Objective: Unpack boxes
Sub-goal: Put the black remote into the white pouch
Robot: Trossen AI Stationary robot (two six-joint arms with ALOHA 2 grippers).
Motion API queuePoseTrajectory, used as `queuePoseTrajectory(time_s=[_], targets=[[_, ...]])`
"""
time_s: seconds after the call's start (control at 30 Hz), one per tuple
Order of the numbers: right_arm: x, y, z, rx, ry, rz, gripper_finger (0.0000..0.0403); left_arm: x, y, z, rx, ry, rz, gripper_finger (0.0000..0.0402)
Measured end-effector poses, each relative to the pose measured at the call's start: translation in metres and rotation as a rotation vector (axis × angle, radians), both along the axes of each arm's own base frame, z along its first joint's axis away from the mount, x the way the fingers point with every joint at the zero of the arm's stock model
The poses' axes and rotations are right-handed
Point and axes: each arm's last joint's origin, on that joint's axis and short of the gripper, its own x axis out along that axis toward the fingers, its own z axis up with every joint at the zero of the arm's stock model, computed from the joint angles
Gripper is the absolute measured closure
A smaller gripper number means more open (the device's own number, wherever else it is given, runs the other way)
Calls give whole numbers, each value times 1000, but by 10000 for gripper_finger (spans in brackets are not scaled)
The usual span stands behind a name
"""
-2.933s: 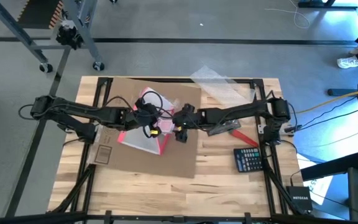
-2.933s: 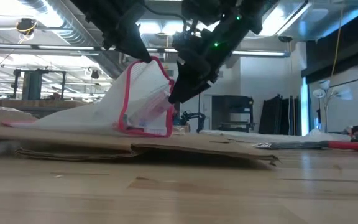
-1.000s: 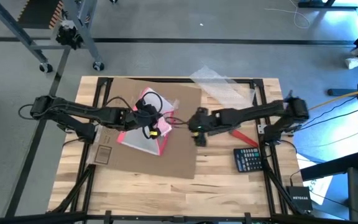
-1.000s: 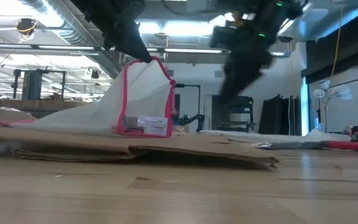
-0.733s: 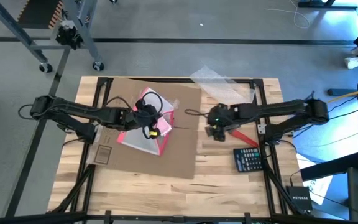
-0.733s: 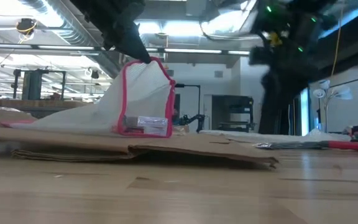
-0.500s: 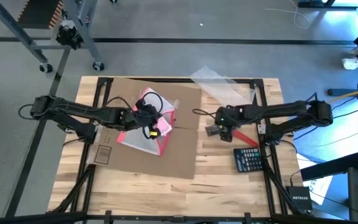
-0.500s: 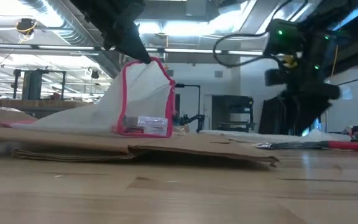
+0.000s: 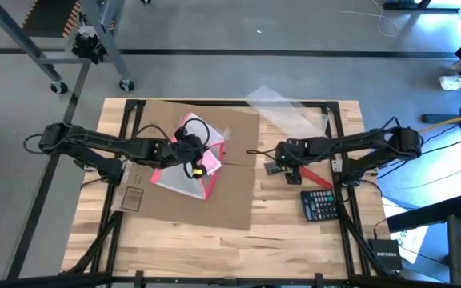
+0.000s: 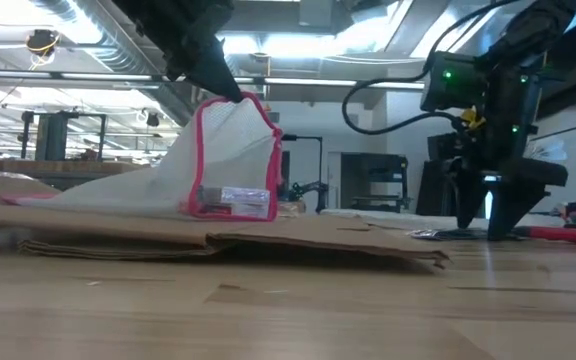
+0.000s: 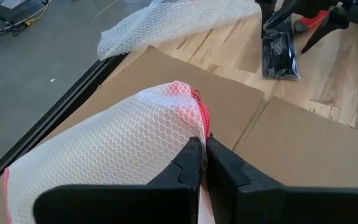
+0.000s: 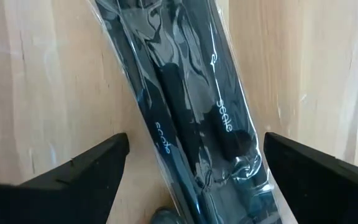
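Left pincer (image 11: 202, 163) over flattened, seemingly creased brown box (image 9: 230, 192).

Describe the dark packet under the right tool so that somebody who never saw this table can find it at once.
Start from the flattened cardboard box that covers the far left part of the wooden table. Just off its right edge, on bare wood, the open right tool hangs over the packet. It is a long clear sleeve holding dark pens, unlike the red-handled tool and the black calculator beside it.
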Motion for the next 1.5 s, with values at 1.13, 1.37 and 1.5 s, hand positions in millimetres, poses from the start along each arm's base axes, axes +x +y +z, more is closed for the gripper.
queuePoseTrajectory(time_s=[1.13, 1.37, 1.5], targets=[[1, -37, -1, 154, -101, -78, 303, 0, -9, 0, -1, 4, -42, 394], [16, -43, 23, 178, -116, -117, 313, 0, -9, 0, -1, 4, -42, 394], [27, -45, 44, 245, -147, -107, 360, 0, -9, 0, -1, 4, -42, 394]])
